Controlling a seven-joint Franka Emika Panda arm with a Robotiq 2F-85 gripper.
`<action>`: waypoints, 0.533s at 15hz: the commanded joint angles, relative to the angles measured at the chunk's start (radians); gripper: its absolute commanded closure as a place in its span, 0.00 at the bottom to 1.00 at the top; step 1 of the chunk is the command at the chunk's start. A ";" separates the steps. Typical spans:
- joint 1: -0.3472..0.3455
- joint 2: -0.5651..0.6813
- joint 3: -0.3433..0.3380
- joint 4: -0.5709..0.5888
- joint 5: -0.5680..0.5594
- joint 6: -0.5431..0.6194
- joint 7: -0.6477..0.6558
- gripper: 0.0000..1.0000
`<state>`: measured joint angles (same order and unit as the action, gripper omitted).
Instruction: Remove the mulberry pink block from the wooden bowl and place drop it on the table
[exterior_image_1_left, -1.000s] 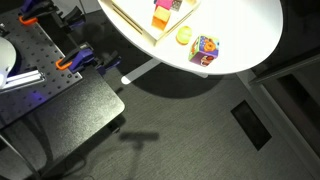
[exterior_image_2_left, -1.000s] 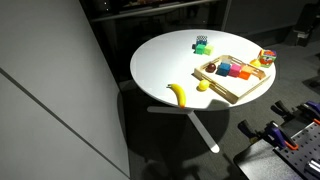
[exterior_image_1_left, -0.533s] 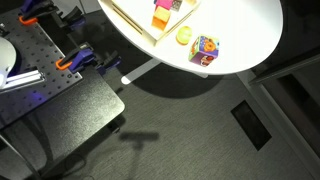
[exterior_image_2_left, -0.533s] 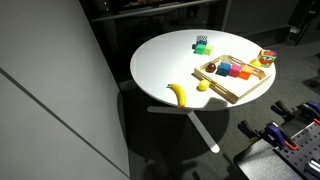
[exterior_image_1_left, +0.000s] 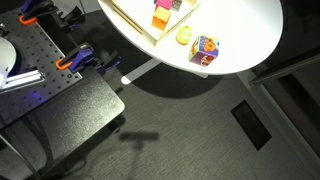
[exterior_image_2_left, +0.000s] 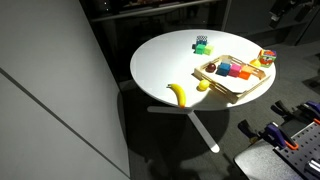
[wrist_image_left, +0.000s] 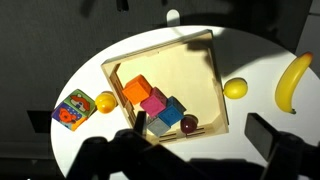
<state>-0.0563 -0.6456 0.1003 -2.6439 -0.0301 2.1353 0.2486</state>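
The mulberry pink block (wrist_image_left: 153, 101) lies in the wooden bowl (wrist_image_left: 190, 65), between an orange block (wrist_image_left: 137, 90) and a blue block (wrist_image_left: 171, 111). It also shows in an exterior view (exterior_image_2_left: 224, 69), inside the wooden bowl (exterior_image_2_left: 236, 92). The bowl stands on the round white table (exterior_image_2_left: 160, 60). In the wrist view my gripper (wrist_image_left: 199, 130) is open and empty, high above the bowl's near edge, with its fingers dark at the bottom. In an exterior view the arm (exterior_image_2_left: 283, 10) is at the top right, above and behind the table.
In the bowl there are also a grey block (wrist_image_left: 150, 125) and a dark red ball (wrist_image_left: 190, 124). On the table lie a multicoloured cube (wrist_image_left: 73, 110), a yellow ball (wrist_image_left: 105, 101), a lemon (wrist_image_left: 235, 88) and a banana (wrist_image_left: 295, 82). A dark perforated bench (exterior_image_1_left: 40, 60) stands beside the table.
In the exterior view that shows the whole table, the arm at the top right has moved up and to the left. The blocks and the bowl have not moved.
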 joint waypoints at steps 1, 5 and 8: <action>-0.025 0.093 -0.010 0.036 -0.021 0.086 0.014 0.00; -0.049 0.200 -0.009 0.051 -0.039 0.181 0.019 0.00; -0.049 0.287 -0.024 0.068 -0.053 0.249 -0.015 0.00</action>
<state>-0.1025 -0.4497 0.0928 -2.6232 -0.0508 2.3421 0.2481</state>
